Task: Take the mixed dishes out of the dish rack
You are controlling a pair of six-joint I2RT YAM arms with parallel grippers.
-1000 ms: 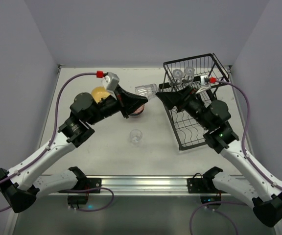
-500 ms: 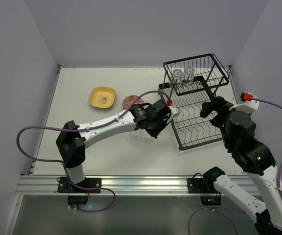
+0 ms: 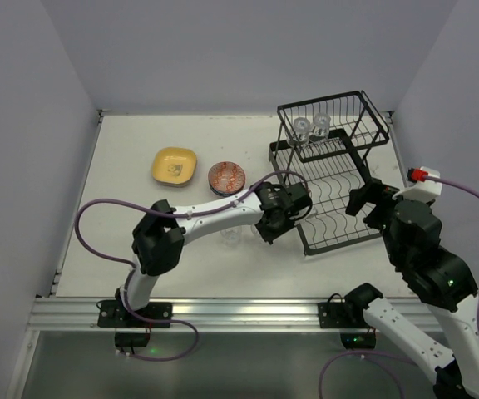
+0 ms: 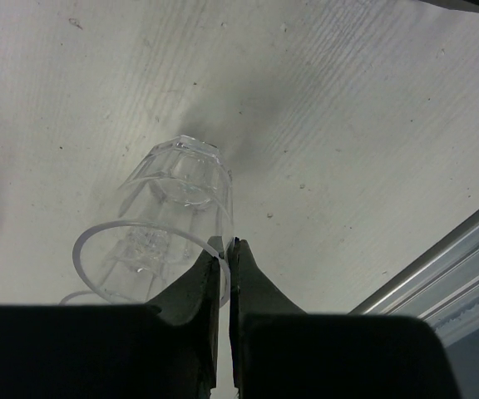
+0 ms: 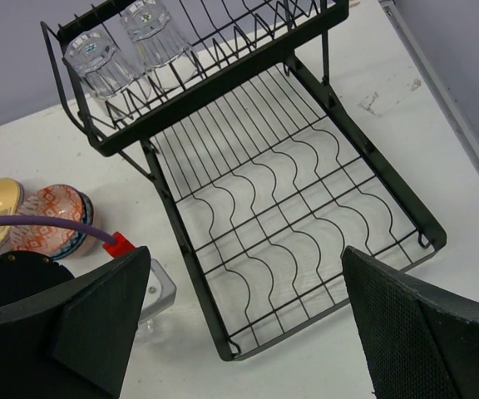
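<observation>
My left gripper (image 4: 225, 249) is shut on the rim of a clear drinking glass (image 4: 177, 212), which hangs tilted just above the white table. In the top view the left gripper (image 3: 283, 223) sits low by the near-left corner of the black dish rack (image 3: 318, 100), and its wrist hides the held glass. Another glass (image 3: 231, 236) stands on the table beside that arm. Two glasses (image 5: 94, 58) (image 5: 152, 29) stand upside down on the rack's upper shelf. My right gripper (image 5: 244, 258) hovers open above the bare lower tray, holding nothing.
A yellow plate (image 3: 175, 166) and a reddish patterned bowl (image 3: 227, 177) rest on the table left of the rack. The metal rail (image 4: 447, 274) along the table's near edge lies some way from the held glass. Grey walls enclose the table.
The left arm has swung the glass from high over the table's middle down to beside the rack's near-left corner. The right arm has drawn back from the rack to the right.
</observation>
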